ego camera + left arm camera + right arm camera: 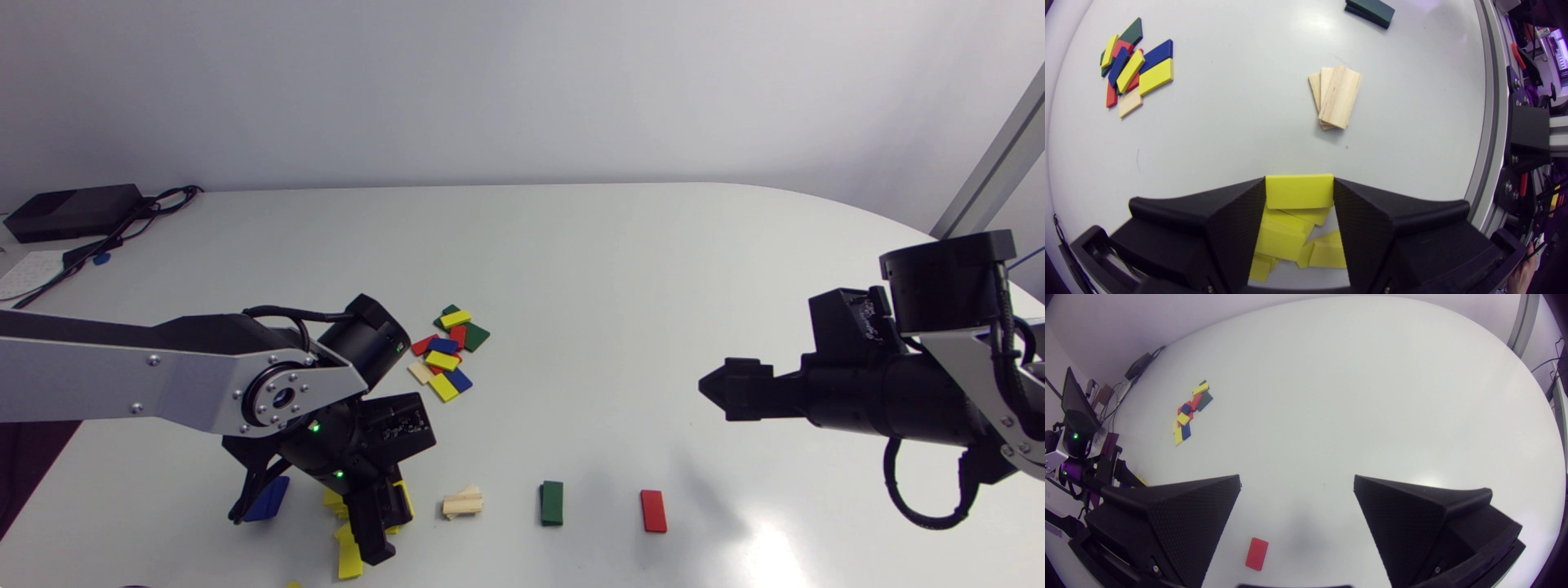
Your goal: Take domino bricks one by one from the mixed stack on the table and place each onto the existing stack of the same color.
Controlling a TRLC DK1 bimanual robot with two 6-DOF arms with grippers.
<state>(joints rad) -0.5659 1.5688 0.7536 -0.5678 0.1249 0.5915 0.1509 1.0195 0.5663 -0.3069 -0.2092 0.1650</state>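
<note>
**A:** Item one, left gripper?

**B:** Left gripper (1299, 181): both fingers pressed on one yellow brick (1298, 197), one from each side, at the tips. It points down at the table (612, 269), close to the near edge, left of the middle.

**A:** Directly beneath it?

**B:** Yellow heap (1282, 241): several yellow bricks, loosely overlapped and askew, not squared up. I cannot tell whether the held brick touches them.

**A:** Item two, right gripper?

**B:** Right gripper (1297, 482): fingers spread wide, nothing between them. It hangs above the table's right side, pointing towards the middle.

**A:** Nearest to it?

**B:** Red brick (1256, 553): single, lying flat near the near edge, below and just ahead of the open fingers, not touching them.

**A:** Remaining stock along the near edge?

**B:** Green stack (552, 502), beside the red brick towards the left. Then the wooden stack (1336, 97), its pale bricks fanned slightly, between the green stack and the yellow heap. Blue brick (268, 498), left of the yellow heap, partly hidden behind the left arm.

**A:** Source pile?

**B:** Mixed stack (447, 359): yellow, blue, red, green and pale bricks, overlapping, left of the table's middle and well apart from the near-edge row.

**A:** Sundries?

**B:** Black box (73, 211) with cables (131, 224), far left corner.
</note>
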